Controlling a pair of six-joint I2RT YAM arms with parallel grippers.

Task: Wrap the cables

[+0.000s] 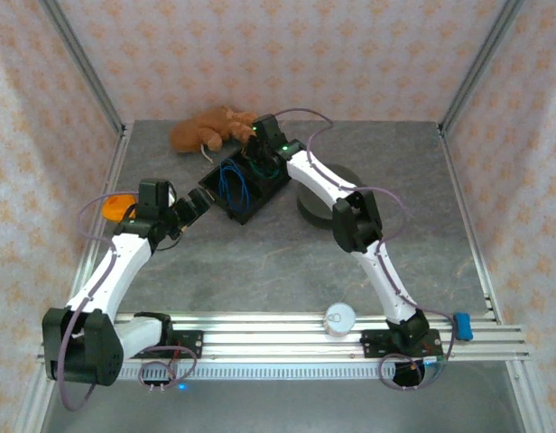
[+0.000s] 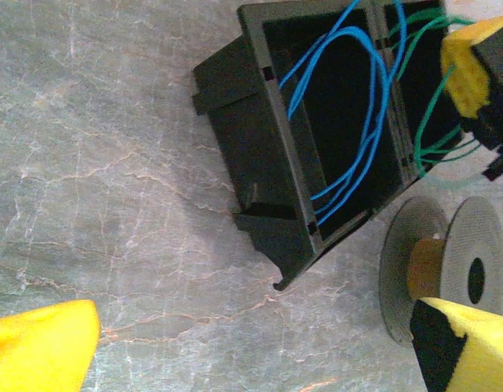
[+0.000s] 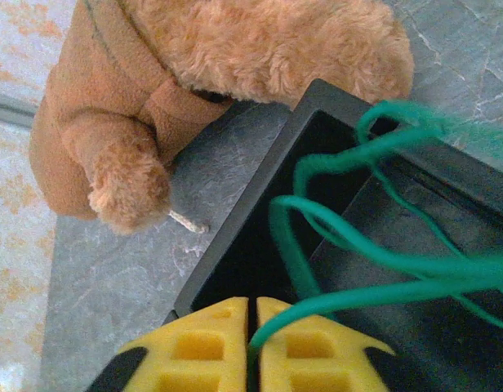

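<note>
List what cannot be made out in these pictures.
- Thin green cable: right wrist view, blurred near the lens, cut by the right edge.
- Thin blue cable: left wrist view, ends leave the top edge.
- Grey round spool: top view, right arm covers it partly.
- Small orange object: top view, too small to name.

We saw a grey, marble-veined worktop (image 1: 260,271), walled in on the left, far and right sides. A black open-topped box (image 1: 222,200) sat skewed to the worktop's edges, left of centre in the far half. A brown plush toy (image 1: 206,131) lay by the far edge, just beside the box's far corner; whether they touched we could not tell. A grey spool (image 1: 314,209) rested close to the box's right side, a narrow gap between them. A small orange thing (image 1: 115,206) lay at the left edge. A metal rail (image 1: 287,336) ran along the near edge.
</note>
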